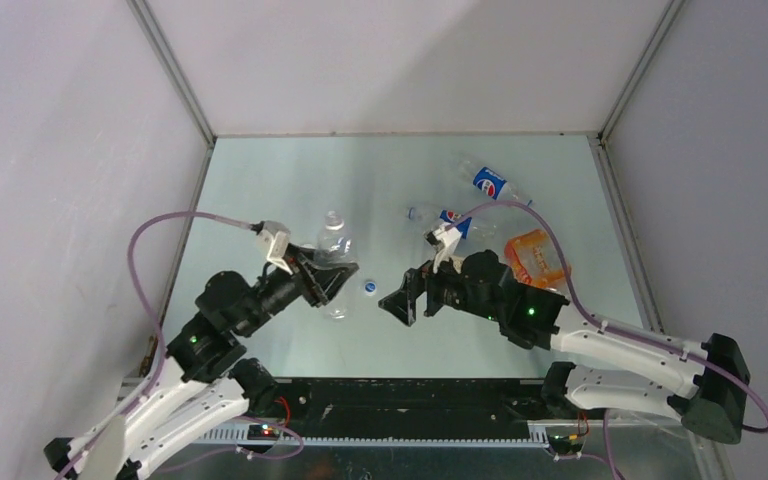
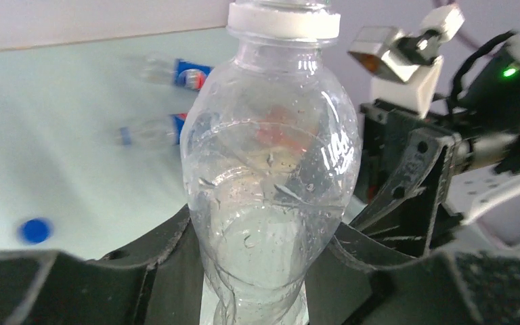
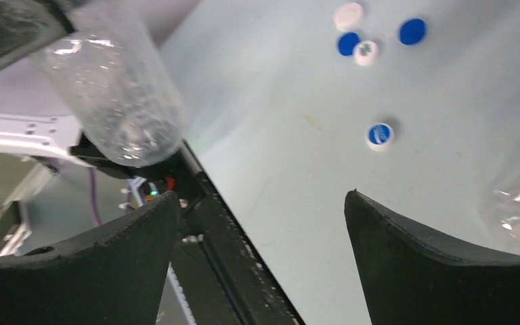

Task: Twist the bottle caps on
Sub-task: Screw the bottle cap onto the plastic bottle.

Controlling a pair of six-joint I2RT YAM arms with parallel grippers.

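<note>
The clear bottle is held upright in the air left of centre, with only droplets on its inner wall and a white ring round its open neck. My left gripper is clamped around its lower body. Far right, two blue-labelled bottles lie on their sides, an orange-labelled bottle nearer; I cannot tell their contents. My right gripper is spread wide, holding and touching nothing. A blue cap lies on the table between the grippers; the right wrist view shows more caps, blue and white, grouped.
</note>
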